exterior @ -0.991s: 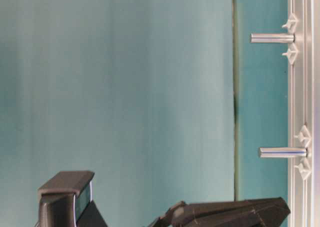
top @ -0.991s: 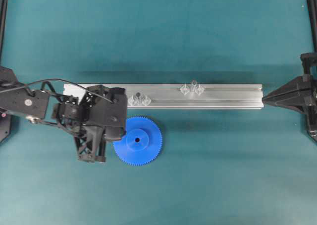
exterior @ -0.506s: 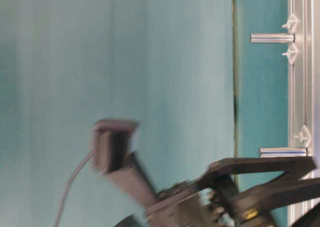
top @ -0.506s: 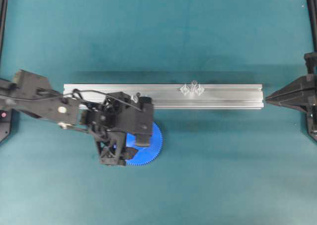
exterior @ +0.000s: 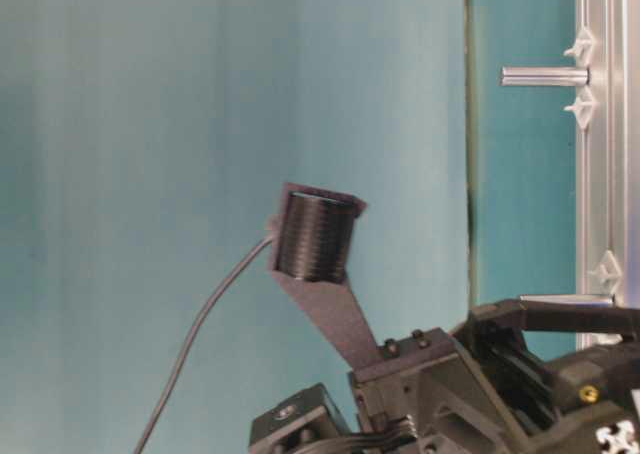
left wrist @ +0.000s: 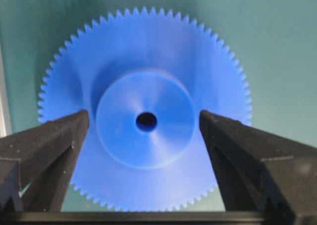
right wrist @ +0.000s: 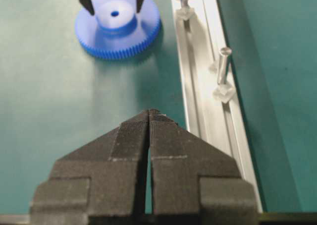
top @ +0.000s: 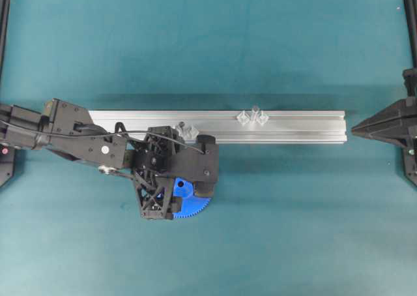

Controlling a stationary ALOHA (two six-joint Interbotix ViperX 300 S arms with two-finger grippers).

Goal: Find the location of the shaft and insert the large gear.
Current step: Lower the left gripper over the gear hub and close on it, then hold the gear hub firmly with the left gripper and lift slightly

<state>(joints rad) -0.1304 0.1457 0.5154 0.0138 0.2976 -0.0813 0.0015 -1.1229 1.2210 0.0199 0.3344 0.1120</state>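
Note:
The large gear (left wrist: 148, 150) is a bright blue toothed disc lying flat on the teal table, just in front of the rail. My left gripper (left wrist: 143, 117) is open right above it, one finger on each side of the raised hub with small gaps. In the overhead view the left gripper (top: 186, 182) hides most of the gear (top: 195, 206). Two look-alike grey pins stand on the rail: one (top: 183, 125) close behind the gear, one (top: 255, 110) further right. I cannot tell which is the shaft. My right gripper (right wrist: 149, 113) is shut and empty at the rail's right end.
A long aluminium rail (top: 300, 126) lies across the middle of the table. The table-level view shows both pins (exterior: 545, 76) (exterior: 565, 300) and the left arm's wrist camera and cable (exterior: 315, 236). Black frame posts stand at the far corners.
My left arm has moved right and come over the gear, so its open fingers now straddle the hub. The gear has not moved. The right gripper has drawn back slightly.

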